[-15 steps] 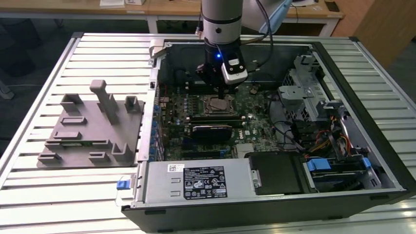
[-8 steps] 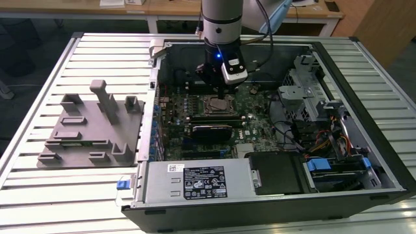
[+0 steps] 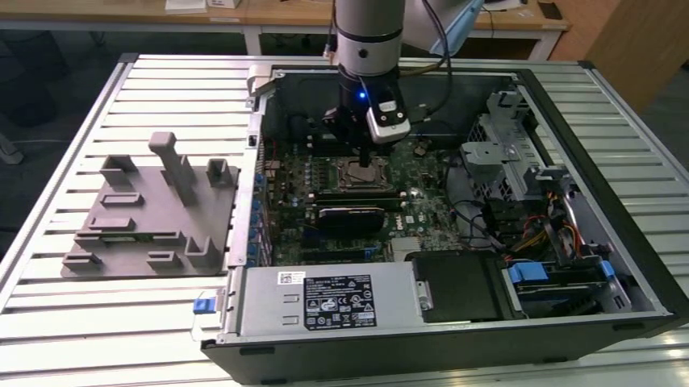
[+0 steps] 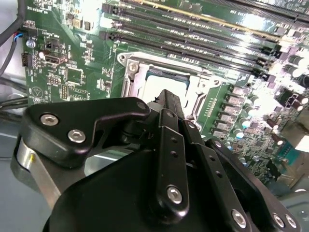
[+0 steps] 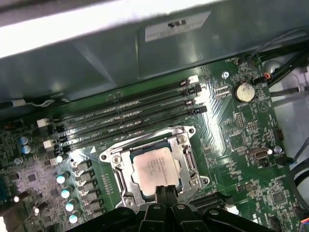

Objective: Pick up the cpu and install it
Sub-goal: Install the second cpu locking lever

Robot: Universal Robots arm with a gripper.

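While the cpu (image 5: 153, 168) lies in its socket (image 5: 186, 157), the end effector (image 5: 166, 192) — fingers drawn together — hovers at its edge; pressing could bend pins.

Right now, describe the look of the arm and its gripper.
The arm is a grey-silver cylinder with a black collar and a small blue light, cables trailing beside it. The gripper is matte black, built of jointed flat links fastened with silver screws, narrowing to slim jaws.

Grey arm (image 3: 366, 32), black screw-studded pincer (image 4: 166, 104) links
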